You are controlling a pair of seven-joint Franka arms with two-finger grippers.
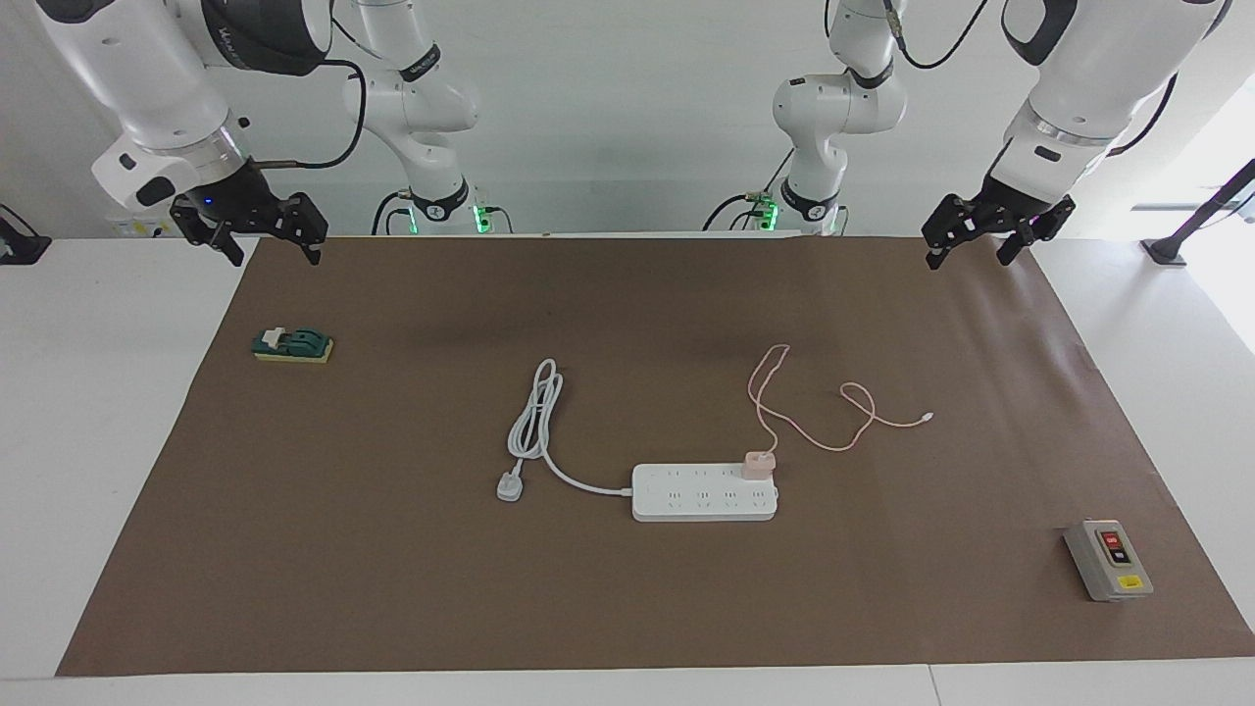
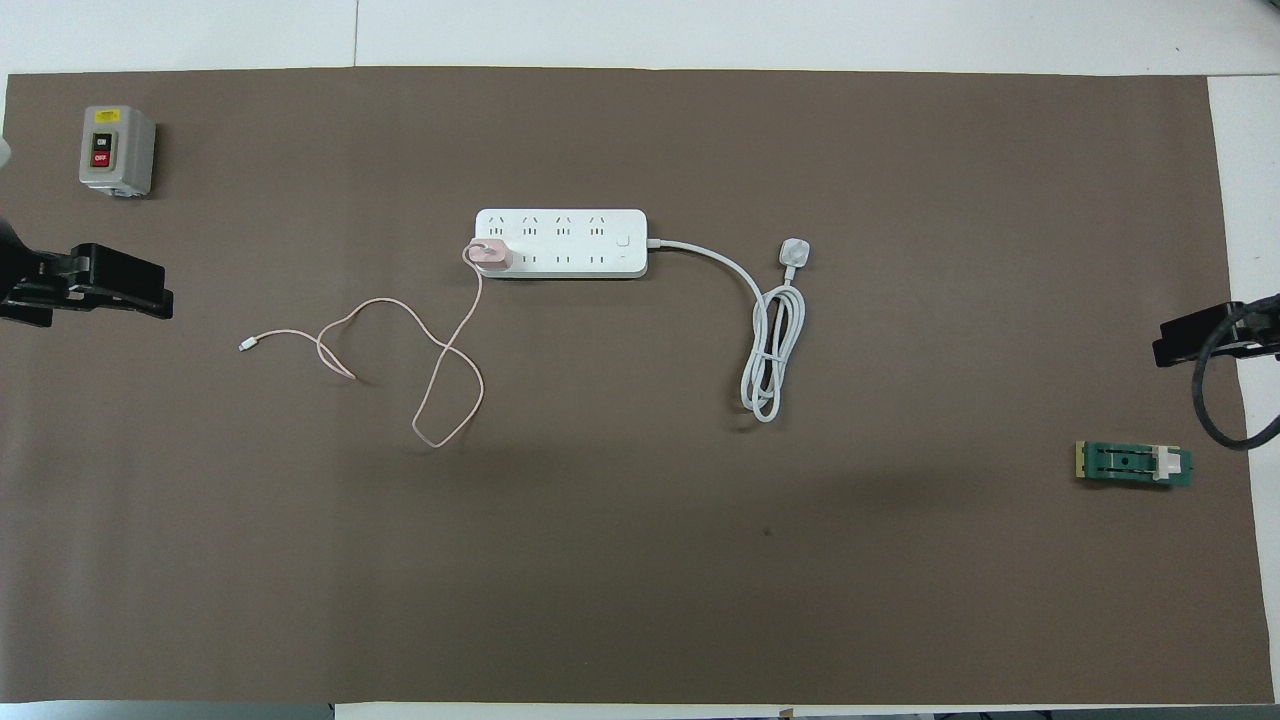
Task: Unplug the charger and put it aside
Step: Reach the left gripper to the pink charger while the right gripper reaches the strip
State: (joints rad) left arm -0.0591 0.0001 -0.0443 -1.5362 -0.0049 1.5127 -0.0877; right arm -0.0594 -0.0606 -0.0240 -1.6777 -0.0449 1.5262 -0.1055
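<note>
The pale pink charger [image 1: 759, 464] [image 2: 488, 254] is plugged into the long white power strip [image 1: 704, 492] [image 2: 560, 243], at the strip's end toward the left arm's end of the table. Its thin pink cable [image 1: 814, 431] [image 2: 440, 370] lies in loose loops on the brown mat, nearer to the robots than the strip. My left gripper [image 1: 969, 260] hangs open and empty over the middle of the mat's edge at the left arm's end. My right gripper [image 1: 275, 257] hangs open and empty over the middle of the mat's edge at the right arm's end. Both arms wait, well away from the charger.
The strip's thick white cord [image 1: 534, 417] [image 2: 770, 350] and plug [image 1: 510, 487] lie toward the right arm's end. A grey switch box [image 1: 1108, 559] [image 2: 117, 150] stands at the left arm's end, farther from the robots than the strip. A green switch block [image 1: 292, 344] [image 2: 1133, 464] lies at the right arm's end.
</note>
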